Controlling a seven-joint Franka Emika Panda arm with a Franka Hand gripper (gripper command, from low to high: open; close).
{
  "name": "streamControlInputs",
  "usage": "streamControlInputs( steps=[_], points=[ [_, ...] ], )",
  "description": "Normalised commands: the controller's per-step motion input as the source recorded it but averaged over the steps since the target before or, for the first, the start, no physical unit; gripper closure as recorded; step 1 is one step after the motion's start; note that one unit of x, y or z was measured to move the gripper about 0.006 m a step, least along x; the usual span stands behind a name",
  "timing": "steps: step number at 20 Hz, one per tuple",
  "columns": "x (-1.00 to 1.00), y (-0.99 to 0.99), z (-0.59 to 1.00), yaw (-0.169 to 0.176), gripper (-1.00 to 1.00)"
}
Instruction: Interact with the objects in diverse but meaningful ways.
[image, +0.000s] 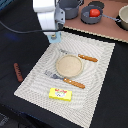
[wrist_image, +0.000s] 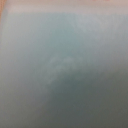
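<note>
My gripper (image: 53, 33) hangs at the far corner of the striped placemat (image: 95, 80), right on the pale blue carton (image: 55, 37), of which only a small part shows below the hand. A blurred pale blue surface (wrist_image: 64, 65) fills the whole wrist view, so the fingers are hidden. The red tomato (image: 94, 12) lies inside a grey pot (image: 86, 16) at the back. The flat yellow box (image: 60, 94) rests at the mat's near edge. The brown sausage (image: 18, 71) lies on the dark table at the exterior view's left.
A tan plate (image: 68, 65) sits mid-mat between a wooden-handled knife (image: 84, 57) and fork (image: 66, 80). One more grey pot and a cream bowl stand at the back, on a wooden board (image: 107, 29).
</note>
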Motion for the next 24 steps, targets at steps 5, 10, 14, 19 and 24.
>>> streamControlInputs(
  steps=[5, 10, 14, 19, 24],
  points=[
    [0.99, 0.44, 0.63, 0.0, 1.0],
    [0.97, 0.43, 0.51, 0.0, 1.0],
    [0.96, 0.39, 0.3, 0.0, 1.0],
    [0.97, 0.38, 0.16, 0.0, 1.0],
    [0.94, 0.34, 0.01, 0.0, 1.0]
  ],
)
